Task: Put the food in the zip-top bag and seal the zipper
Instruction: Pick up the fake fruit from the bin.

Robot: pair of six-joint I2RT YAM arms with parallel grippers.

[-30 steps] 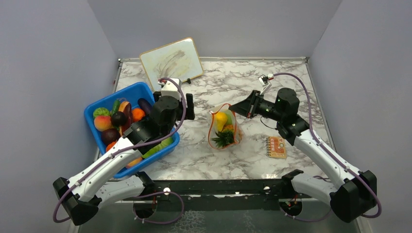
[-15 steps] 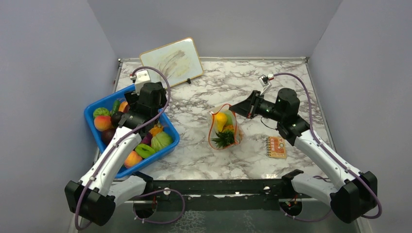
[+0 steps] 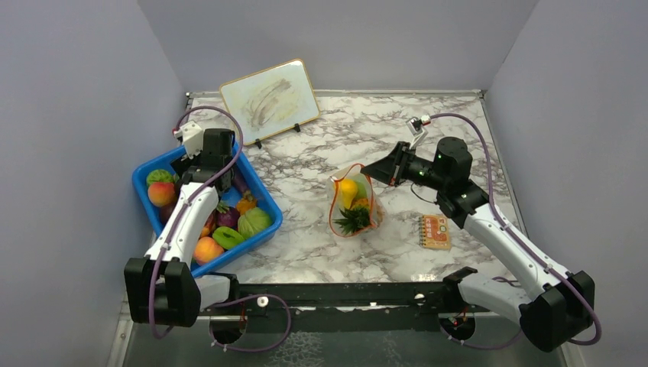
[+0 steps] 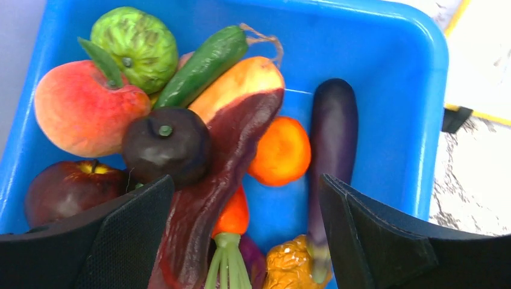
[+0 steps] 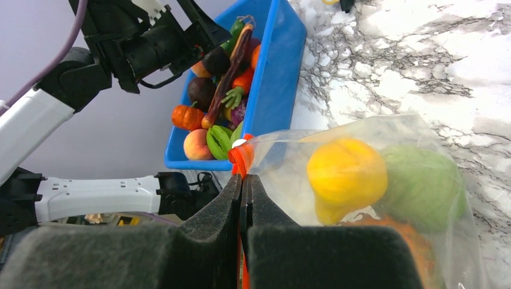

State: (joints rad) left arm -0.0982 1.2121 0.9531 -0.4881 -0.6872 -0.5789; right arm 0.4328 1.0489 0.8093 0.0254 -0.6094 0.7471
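Note:
The clear zip-top bag [image 3: 353,200] stands mid-table with a yellow fruit [image 5: 346,174], a green one [image 5: 425,186] and a spiky-leaved pineapple [image 3: 351,219] inside. My right gripper [image 5: 243,179] is shut on the orange-red zipper [image 5: 242,158] at the bag's rim and holds it up; it also shows in the top view [image 3: 372,171]. My left gripper [image 4: 247,186] is open and empty, hovering over more food in the blue tub [image 4: 398,90]: a peach [image 4: 84,108], a cucumber [image 4: 202,63], an eggplant [image 4: 333,132], an orange [image 4: 280,150] and a dark round fruit [image 4: 166,144].
The blue tub [image 3: 269,205] sits at the left table edge. A framed whiteboard [image 3: 269,99] leans at the back left. A small orange notebook [image 3: 435,231] lies right of the bag. Grey walls close in on three sides.
My left arm has swung left and down, from the tub's right side to above its middle. The right gripper and the bag have stayed still.

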